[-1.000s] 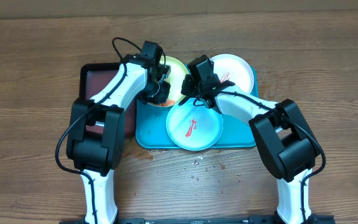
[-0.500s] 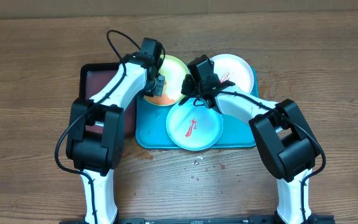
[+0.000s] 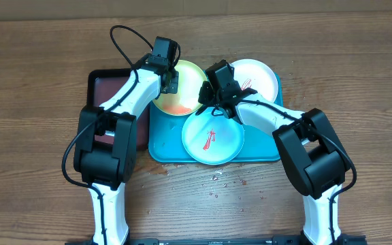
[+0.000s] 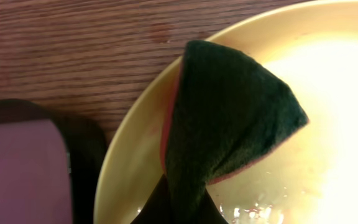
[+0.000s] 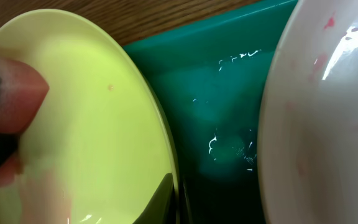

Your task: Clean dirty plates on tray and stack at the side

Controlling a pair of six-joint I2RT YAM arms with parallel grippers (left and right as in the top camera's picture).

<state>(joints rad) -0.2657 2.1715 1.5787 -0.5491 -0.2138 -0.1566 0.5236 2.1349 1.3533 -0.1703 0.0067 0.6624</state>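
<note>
Left pincer [image 3: 171, 82] is clamped on a dark green sponge [image 4: 229, 118] over the yellow-green plate [image 3: 188, 78]. Right pincer [image 3: 204, 103] is pinching that plate's rim. Just right of it is the white plate [image 3: 260, 75], red-smeared. The mint plate [image 3: 226, 146] is just in front of it, on the turquoise tray [image 3: 162, 146].

Left arm [image 3: 131, 95], right arm [image 3: 260, 116]: white links, bulky black joints; looping black cable [image 3: 114, 30] near left gripper [image 3: 172, 84].
</note>
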